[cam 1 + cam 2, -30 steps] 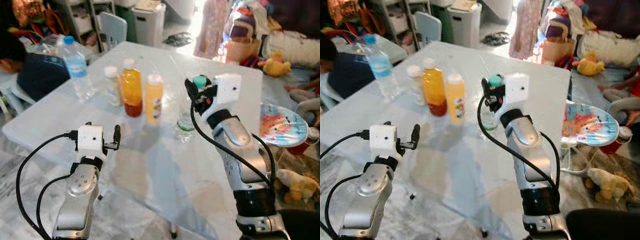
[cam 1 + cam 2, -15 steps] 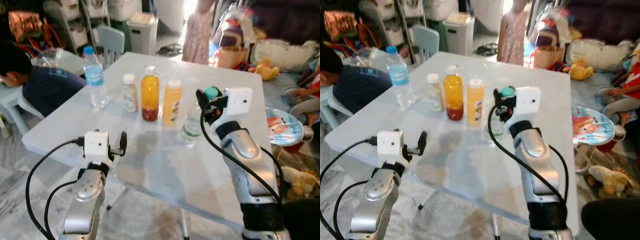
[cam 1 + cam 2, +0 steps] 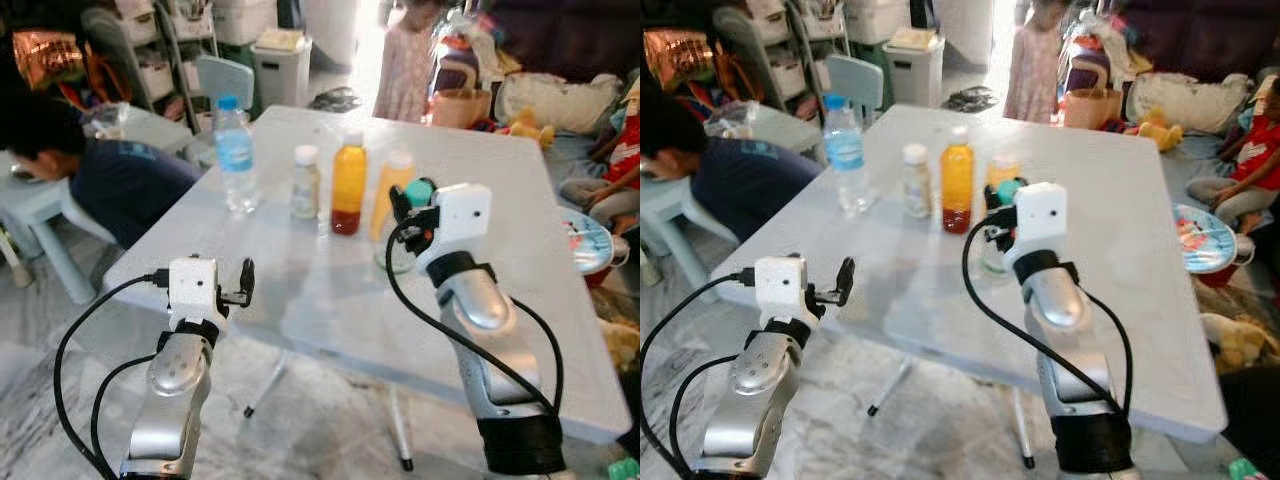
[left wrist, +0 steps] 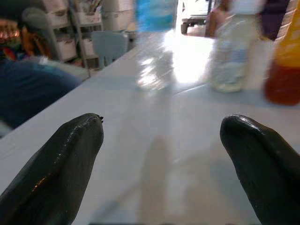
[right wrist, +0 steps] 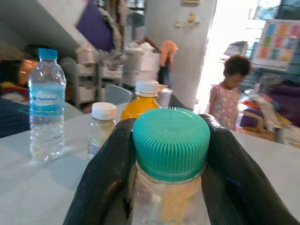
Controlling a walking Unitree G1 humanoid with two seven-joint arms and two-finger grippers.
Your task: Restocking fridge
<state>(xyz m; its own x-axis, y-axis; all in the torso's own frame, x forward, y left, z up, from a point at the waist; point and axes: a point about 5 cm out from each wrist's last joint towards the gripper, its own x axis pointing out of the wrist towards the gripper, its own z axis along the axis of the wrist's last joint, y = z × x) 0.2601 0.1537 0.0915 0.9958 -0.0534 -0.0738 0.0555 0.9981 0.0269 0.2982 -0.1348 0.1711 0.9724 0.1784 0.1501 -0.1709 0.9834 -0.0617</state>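
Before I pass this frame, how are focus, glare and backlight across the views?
Left wrist view: strong glare on the table, and the bottles behind are blurred. Right wrist view: the teal-capped bottle between the right gripper fingers is sharp, but the doorway behind is overexposed. Eye views: slightly soft, with the doorway behind blown out.

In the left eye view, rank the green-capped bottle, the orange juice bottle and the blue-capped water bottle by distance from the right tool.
1. Green-capped bottle: gripped in the right tool.
2. Orange juice bottle: on the table, toward the robot's left.
3. Blue-capped water bottle: farthest left in the row.
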